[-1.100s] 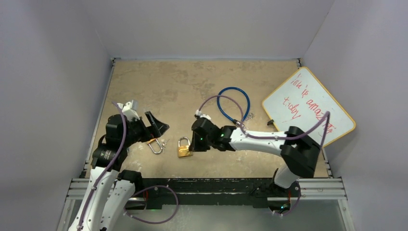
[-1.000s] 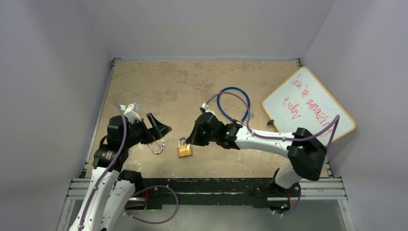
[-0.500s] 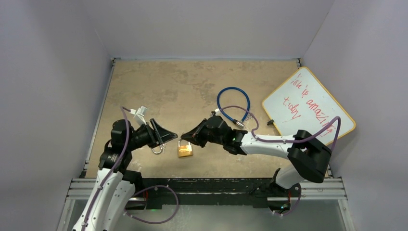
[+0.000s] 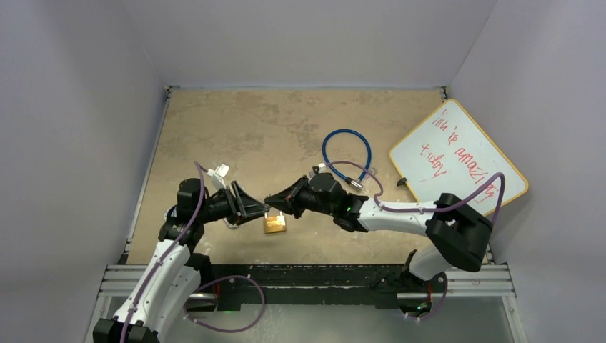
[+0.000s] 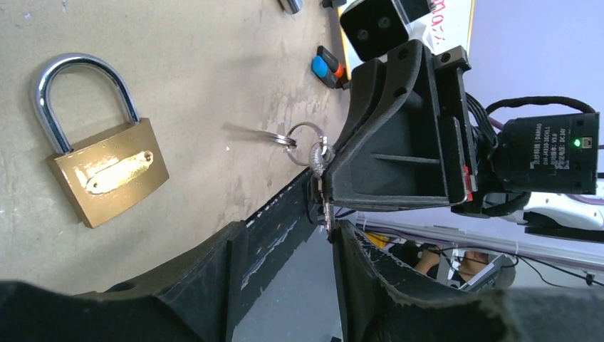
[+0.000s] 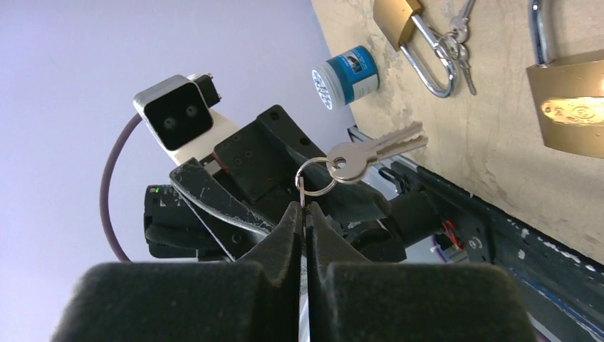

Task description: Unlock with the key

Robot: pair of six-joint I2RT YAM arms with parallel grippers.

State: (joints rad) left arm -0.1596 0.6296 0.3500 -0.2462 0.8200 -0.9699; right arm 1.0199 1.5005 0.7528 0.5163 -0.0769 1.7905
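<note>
1. Two claws now meet well above the tan table, close to the gold padlock with a silver loop. The padlock lies flat on the table, and nothing holds it.
2. The right claw is pressed together and pinches a silver key with a ring through it. Two more silver keys hang from that ring, up in the air.
3. A second ago the left claw was back near a second gold padlock and was spread wide. It has moved over to the key and closed about half way.
4. There is a gap between the left claw's fingers. The key's tip hangs in that gap, next to one finger, and the claw does not seem to grip it yet.
5. This looks like the right claw passing the key to the left claw, or the left claw steadying it.
6. The key is not in the padlock yet, so the unlocking has not begun.
</note>
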